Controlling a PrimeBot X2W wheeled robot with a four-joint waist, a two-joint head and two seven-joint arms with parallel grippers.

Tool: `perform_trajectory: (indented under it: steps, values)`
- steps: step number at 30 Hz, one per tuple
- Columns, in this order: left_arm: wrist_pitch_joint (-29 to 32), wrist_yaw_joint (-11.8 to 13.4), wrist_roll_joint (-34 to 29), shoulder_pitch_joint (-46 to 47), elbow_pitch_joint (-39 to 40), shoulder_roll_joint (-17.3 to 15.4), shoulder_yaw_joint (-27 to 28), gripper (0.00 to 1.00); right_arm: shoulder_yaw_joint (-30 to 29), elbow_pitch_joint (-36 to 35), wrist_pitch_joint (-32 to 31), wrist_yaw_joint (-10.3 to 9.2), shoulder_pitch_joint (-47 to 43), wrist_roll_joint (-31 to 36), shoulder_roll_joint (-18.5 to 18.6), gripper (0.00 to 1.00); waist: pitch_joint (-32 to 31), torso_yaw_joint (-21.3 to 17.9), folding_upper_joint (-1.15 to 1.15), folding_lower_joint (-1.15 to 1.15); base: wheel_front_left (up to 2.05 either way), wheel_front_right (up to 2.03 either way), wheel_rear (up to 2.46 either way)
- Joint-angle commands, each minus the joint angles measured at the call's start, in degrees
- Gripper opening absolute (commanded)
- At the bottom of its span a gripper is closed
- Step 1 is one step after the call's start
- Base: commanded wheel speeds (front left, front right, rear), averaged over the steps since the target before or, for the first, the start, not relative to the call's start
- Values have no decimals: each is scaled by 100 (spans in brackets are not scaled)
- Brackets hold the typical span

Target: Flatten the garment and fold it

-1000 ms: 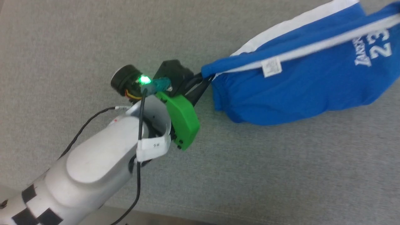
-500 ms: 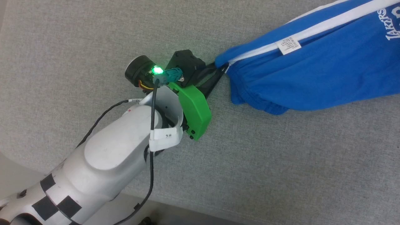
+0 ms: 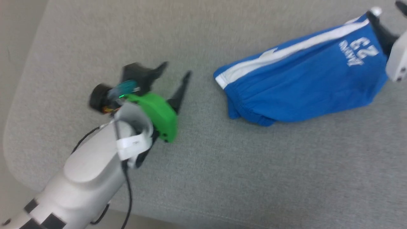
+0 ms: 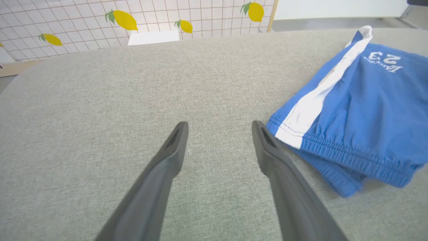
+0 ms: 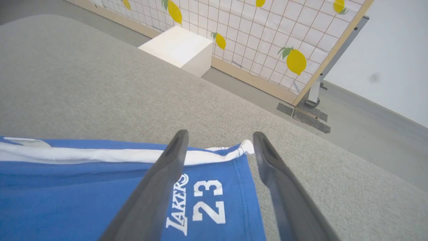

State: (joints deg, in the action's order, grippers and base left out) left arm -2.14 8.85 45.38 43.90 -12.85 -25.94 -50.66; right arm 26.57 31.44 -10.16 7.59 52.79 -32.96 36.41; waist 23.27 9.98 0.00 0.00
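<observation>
Garment (image 3: pixel 302 92) lies in the upper right of the head view, a bright blue pair of shorts stretched slantwise on a grey cloth-covered surface (image 3: pixel 222 175). A white stripe runs along its upper edge. The gathered elastic end points toward the frame's centre, and the white print "LAKERS 23" sits near the far right end. In the left wrist view the elastic end shows two layers, one over the other, at the right of the frame.

The left gripper (image 3: pixel 175 70) is at centre left of the head view, its two dark fingers spread wide over bare grey cloth and holding nothing. It is near the garment's elastic end but clear of it. Behind the fingers are a green housing (image 3: pixel 159 114), the pale forearm (image 3: pixel 89 178) and a black cable (image 3: pixel 128 190) hanging along it toward the lower left.

The right gripper (image 5: pixel 220 134) is also spread wide. In its own wrist view the fingers straddle the garment's white-trimmed corner. One finger crosses in front of the print, and nothing is pinched between them.

Beyond the surface, in the upper part of the right wrist view, stands a white grid panel (image 5: pixel 267 40) printed with yellow lemons. A white box (image 5: pixel 177 47) stands in front of the panel, whose metal foot (image 5: pixel 302 113) rests on the grey floor (image 5: pixel 367 127). Nothing lies between either gripper and the garment.
</observation>
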Motion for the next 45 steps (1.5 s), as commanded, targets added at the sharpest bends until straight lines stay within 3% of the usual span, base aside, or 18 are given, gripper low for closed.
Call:
perform_trajectory:
  steps: [1, 9, 10, 15, 21, 27, 33, 44, 45]
  values:
    - [-162, 137, 57, -188, -22, -100, 114, 100, 32, -45, 232, -10, -220, -117, 72, 100, -694, -113, 0, 0, 0, 0, 0]
    - [-963, 823, 48, -1133, 76, -443, 487, 100, -70, 1, 748, -10, -1163, -510, 113, 100, -1245, -18, 0, 0, 0, 0, 0]
    - [-1103, 1012, -72, -1349, 167, -512, 540, 100, -147, 93, 722, -10, -1342, -566, 80, 100, -1302, 22, 0, 0, 0, 0, 0]
    - [-1269, 1496, -632, -1866, 497, -596, 674, 100, -497, 527, 341, -10, -1677, -694, -117, 100, -1336, 132, 0, 0, 0, 0, 0]
    - [-1284, 1797, -1656, -2383, 1095, -492, 848, 100, -1027, 1058, -107, -10, -1686, -596, -330, 100, -1152, 306, 0, 0, 0, 0, 0]
    - [-1285, 1667, -2422, -2613, 1353, -308, 799, 100, -1734, 1739, -561, -10, -1275, -372, -460, 100, -791, 561, 0, 0, 0, 0, 0]
    - [-1285, 1491, -2626, -2618, 1344, 21, 1000, 100, -2262, 2376, -1101, -10, -774, -147, -627, 100, -437, 813, 0, 0, 0, 0, 0]
    - [-1286, 1174, -2901, -2700, 1245, 384, 1459, 100, -2088, 2508, -2093, -10, -935, 87, -973, 100, -198, 998, 0, 0, 0, 0, 0]
    - [-1286, 1148, -2918, -2715, 1229, 403, 1490, 100, -2038, 2456, -2183, -10, -996, 68, -1004, 70, -193, 995, 0, 0, 0, 0, 0]
